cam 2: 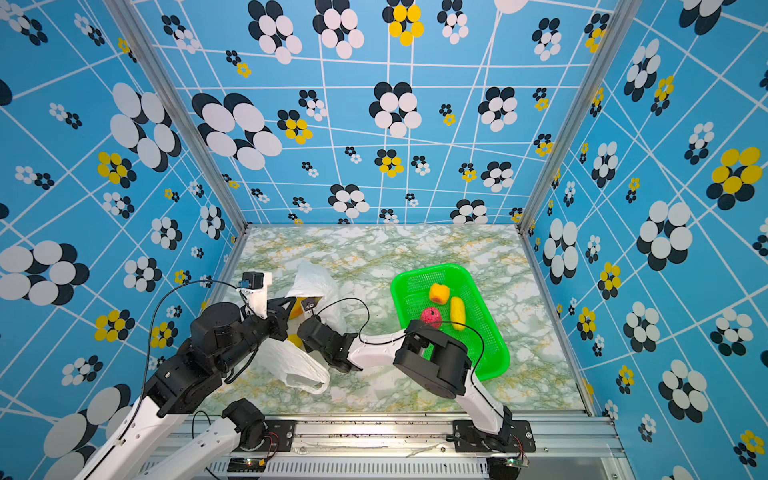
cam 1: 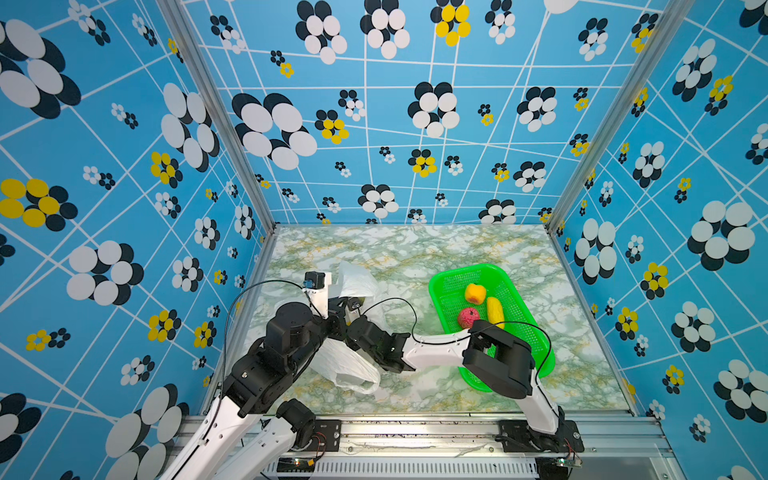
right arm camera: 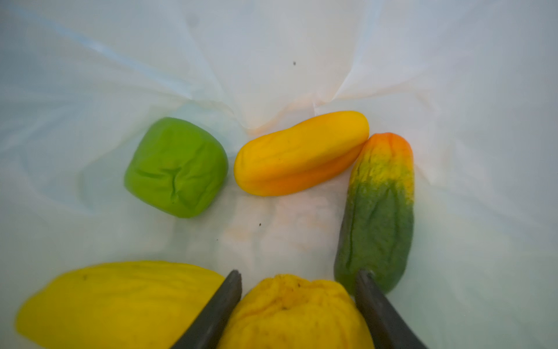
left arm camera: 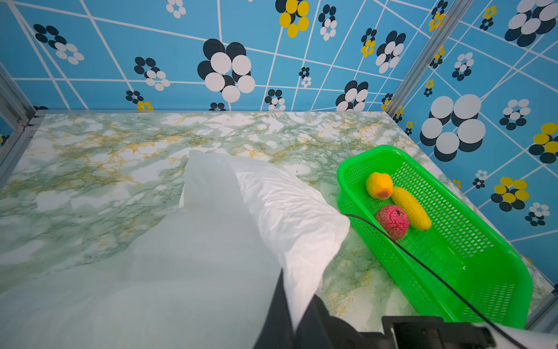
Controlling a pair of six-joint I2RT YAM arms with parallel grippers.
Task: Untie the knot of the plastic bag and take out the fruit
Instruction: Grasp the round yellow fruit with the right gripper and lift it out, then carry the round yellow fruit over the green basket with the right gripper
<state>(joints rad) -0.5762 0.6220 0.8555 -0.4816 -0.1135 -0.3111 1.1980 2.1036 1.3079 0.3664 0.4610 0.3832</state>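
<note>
The plastic bag point(right arm camera: 271, 45) is crowded with fruit point(right arm camera: 297, 154); far table point(cam 1: 415, 245) open.

We find the bag point(cam 1: 353, 365) on the table point(cam 1: 415, 249), left of the basket point(cam 1: 514, 299). Three fruits point(cam 1: 494, 311) lie touching in the basket's far half. Inside the bag lie four more and a round fruit point(right arm camera: 296, 314), which sits in our right gripper point(right arm camera: 299, 273), reaching in from the right.

A green mesh basket point(cam 1: 515, 303) sits angled near the right edge of the marble-patterned desk point(cam 1: 415, 257); blue flower-printed walls point(cam 1: 374, 124) enclose three sides.
</note>
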